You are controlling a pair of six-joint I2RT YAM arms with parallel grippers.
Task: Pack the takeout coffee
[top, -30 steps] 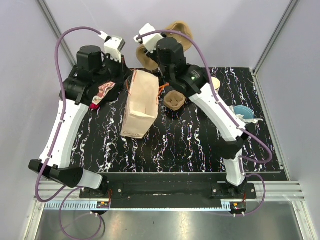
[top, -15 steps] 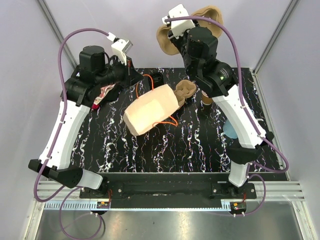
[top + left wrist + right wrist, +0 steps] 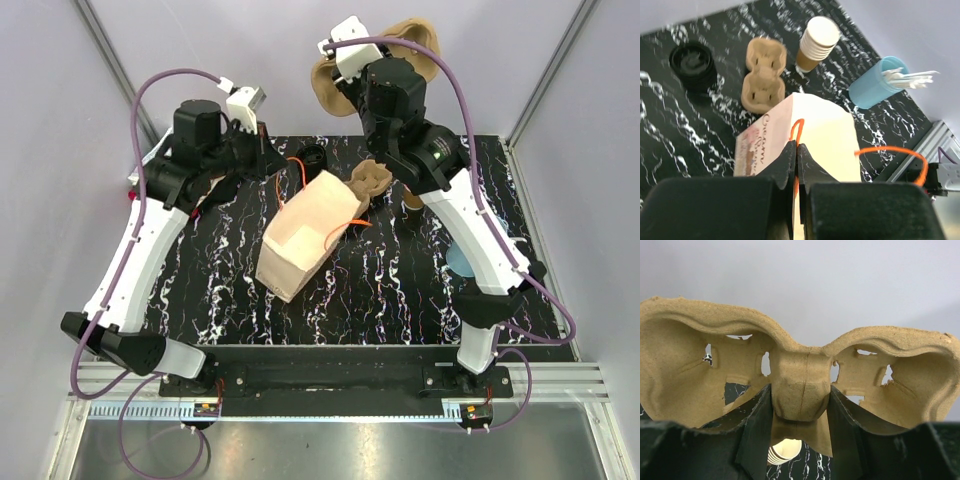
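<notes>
- Top external: left gripper pinched tight on bag handle; right gripper clamps a raised cup carrier.
- No takeout coffee visible; apparently nothing packed yet.

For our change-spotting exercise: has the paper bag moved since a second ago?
Yes. The paper bag has shifted and turned a little.
</notes>
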